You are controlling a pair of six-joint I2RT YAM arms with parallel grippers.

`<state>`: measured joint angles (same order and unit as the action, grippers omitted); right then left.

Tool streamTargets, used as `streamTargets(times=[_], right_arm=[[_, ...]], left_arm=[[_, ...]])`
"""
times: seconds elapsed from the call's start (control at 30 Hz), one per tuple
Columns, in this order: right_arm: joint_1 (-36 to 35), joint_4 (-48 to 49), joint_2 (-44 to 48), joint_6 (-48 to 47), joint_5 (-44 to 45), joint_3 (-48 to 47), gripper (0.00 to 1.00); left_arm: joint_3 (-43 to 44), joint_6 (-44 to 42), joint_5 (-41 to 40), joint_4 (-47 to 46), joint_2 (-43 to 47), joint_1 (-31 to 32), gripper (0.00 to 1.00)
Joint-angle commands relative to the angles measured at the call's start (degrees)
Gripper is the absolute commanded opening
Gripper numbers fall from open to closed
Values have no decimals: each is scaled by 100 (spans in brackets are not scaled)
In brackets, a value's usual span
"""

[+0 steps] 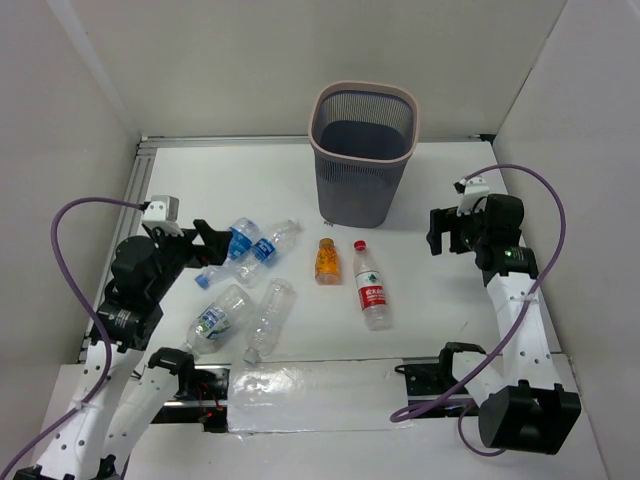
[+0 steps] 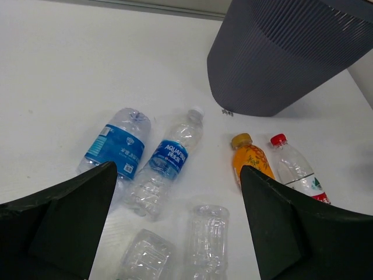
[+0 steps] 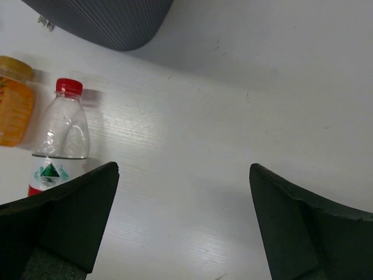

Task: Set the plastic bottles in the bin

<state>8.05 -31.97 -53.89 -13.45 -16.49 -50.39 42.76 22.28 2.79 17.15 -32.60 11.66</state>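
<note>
Dark grey mesh bin (image 1: 355,190) upright at the far middle of the white table (image 1: 450,180), pale rim on top. All six plastic bottles lying on their sides on the table in front of it, none inside. Nearest the bin, side by side and just apart: short orange bottle (image 1: 326,261) and red-labelled bottle (image 1: 370,287), both caps pointing toward the bin. Further left, close alongside each other and slanted: blue-labelled bottle (image 1: 240,240) and Aquafina bottle (image 1: 266,249), the latter with its white cap toward the bin. Nearer the arm bases, side by side: green-and-white-labelled bottle (image 1: 214,320) and clear unlabelled bottle (image 1: 268,313). Left gripper (image 1: 212,240) spread wide and holding nothing, high above the table, well away from the blue-labelled bottle, one dark finger (image 2: 70,216) covering that bottle's near end in the wrist view. Right gripper (image 1: 440,232) likewise wide apart and empty, right of the bin, well apart from the red-labelled bottle.
</note>
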Motion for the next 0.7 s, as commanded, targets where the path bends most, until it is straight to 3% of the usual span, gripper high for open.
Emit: streamTargets(times=[0.0, 0.2, 0.3, 0.33, 0.37, 0.4, 0.43, 0.5, 0.57, 0.6, 0.67], right_arm=[[56, -440, 124, -498, -64, -234, 100], [337, -835, -279, -1027, 226, -409, 100], [337, -1179, -394, -1466, -660, -532, 100], [337, -1241, -394, -1467, -1158, -533, 72], [224, -1242, -394, -1467, -1363, -533, 45], [101, -1042, -394, -1345, -1574, -420, 31], [-57, -883, -342, -1161, -1576, -341, 28], [-750, -602, -420, -503, -1367, -156, 45], [-972, -241, -595, -124, -1435, -102, 60], [-1199, -144, -823, 234, -1488, -33, 81], [-1385, 276, -1044, 596, -1690, 143, 88]], left_arm=[[13, 136, 293, -28, -105, -32, 100], [-101, 259, 433, 26, -229, -32, 100], [-163, 373, 600, -44, -352, -32, 91], [-215, 373, 679, -106, -439, -32, 68], [-277, 434, 845, -106, -501, 29, 55], [-277, 487, 907, -158, -563, 99, 44], [-277, 488, 908, -159, -633, 160, 37], [-277, 540, 908, -10, -966, 371, 43], [-137, 601, 812, 280, -1239, 564, 62], [-84, 602, 742, 350, -1449, 800, 76], [-84, 671, 584, 499, -1582, 1074, 87]])
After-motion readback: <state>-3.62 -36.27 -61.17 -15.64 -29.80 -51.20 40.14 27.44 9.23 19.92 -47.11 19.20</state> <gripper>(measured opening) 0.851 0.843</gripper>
